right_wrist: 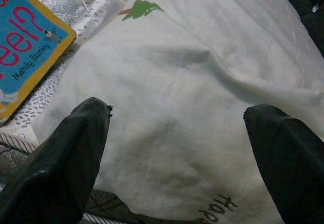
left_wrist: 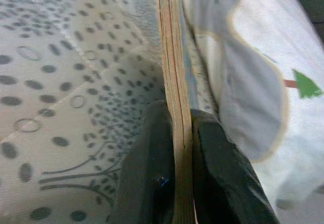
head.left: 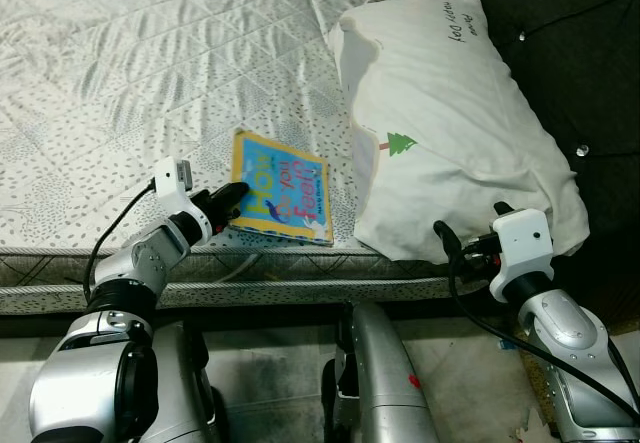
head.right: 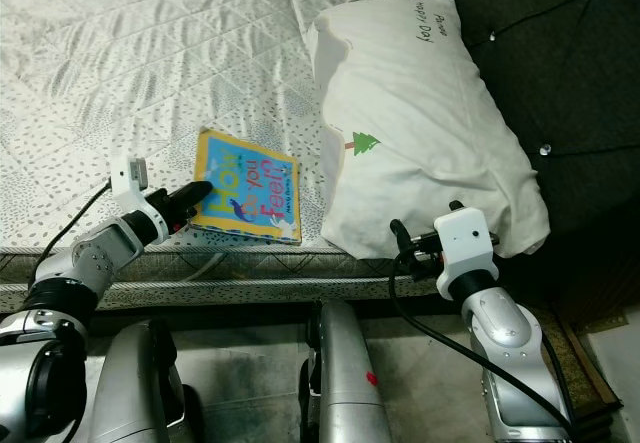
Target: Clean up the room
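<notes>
We are pinching the book (head.left: 281, 188) by its edge in our left tool (head.left: 226, 201), risking slippage, while our right tool (head.left: 470, 235) is gaping before the pillow (head.left: 450, 123).

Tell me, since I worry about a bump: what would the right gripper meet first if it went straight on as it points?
Most likely the white pillow: the open right gripper aims squarely at it, though the gap is unclear.

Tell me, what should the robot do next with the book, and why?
Probably lift the book a little off the bed. The left gripper is already shut on its near edge, the fingers pinching it, so it looks ready to carry. The right gripper hangs open by the pillow.
</notes>
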Tool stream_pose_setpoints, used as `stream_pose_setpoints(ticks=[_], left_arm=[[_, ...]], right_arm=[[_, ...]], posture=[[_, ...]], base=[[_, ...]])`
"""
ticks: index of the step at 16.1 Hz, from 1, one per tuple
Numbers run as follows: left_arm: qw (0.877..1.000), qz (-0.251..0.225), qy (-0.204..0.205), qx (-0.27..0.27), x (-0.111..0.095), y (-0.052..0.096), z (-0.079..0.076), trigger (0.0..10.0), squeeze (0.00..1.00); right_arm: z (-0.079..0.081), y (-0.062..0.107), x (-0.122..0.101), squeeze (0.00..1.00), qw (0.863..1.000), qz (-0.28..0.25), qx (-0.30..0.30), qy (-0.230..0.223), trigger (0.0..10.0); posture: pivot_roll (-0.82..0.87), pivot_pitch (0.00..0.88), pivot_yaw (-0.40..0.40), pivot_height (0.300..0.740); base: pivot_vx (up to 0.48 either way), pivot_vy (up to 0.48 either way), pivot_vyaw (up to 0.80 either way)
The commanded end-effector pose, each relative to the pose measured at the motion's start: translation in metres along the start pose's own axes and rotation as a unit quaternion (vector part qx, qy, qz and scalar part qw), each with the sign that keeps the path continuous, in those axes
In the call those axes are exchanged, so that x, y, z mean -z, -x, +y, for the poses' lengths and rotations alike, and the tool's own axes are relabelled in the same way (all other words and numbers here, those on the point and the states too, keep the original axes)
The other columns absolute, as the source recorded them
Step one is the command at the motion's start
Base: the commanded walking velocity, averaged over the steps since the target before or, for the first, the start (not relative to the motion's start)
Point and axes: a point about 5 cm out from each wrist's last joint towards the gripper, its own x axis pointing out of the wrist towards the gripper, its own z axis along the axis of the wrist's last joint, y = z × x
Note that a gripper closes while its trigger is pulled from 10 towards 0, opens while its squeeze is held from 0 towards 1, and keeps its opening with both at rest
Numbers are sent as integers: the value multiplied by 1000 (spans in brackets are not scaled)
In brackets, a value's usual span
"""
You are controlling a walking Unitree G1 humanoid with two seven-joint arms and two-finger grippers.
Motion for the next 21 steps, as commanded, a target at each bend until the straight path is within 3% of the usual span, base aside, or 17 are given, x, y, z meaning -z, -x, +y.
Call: stream_pose_setpoints(ticks=[1, 8, 12, 15, 16, 17, 18, 21], left_arm=[[998, 63, 2, 12, 24, -3, -2, 10000, 0], [999, -13, 24, 42, -1, -3, -5, 10000, 0], [996, -12, 81, 23, 7, 2, 4, 10000, 0], [996, 9, 93, -7, 21, 7, 12, 10000, 0], [995, 12, 95, -13, 24, 9, 15, 10000, 302], [995, 13, 97, -18, 24, 11, 17, 10000, 482], [995, 12, 95, -27, 23, 13, 20, 10000, 1000], [994, 0, 90, -57, 17, 17, 28, 10000, 1000]], right_arm=[[-1, 3, -1, 0, 1000, 2, 2, 5, 10000], [-1, 2, -1, 0, 1000, 3, 5, 7, 10000], [1, 2, 0, 0, 1000, 4, 4, 5, 10000], [1, 1, -1, 0, 1000, 3, 4, 5, 10000], [0, 1, -1, 0, 1000, 2, 4, 5, 10000], [0, 1, -1, 0, 1000, 2, 4, 5, 10000], [0, 1, -1, 0, 1000, 2, 3, 5, 10000], [3, 0, -2, 0, 1000, -2, 1, 5, 10000]], posture=[[-163, 257, -164, 532], [-165, 259, -162, 532], [-165, 258, -161, 532], [-167, 257, -163, 532], [-166, 256, -163, 532], [-166, 255, -162, 532], [-165, 253, -162, 532], [-162, 244, -162, 532]], base=[[0, 0, 0], [0, 0, 0], [0, 0, 0], [0, 0, 0], [0, 0, 0], [0, 0, 0], [0, 0, 0], [0, 0, 0]])
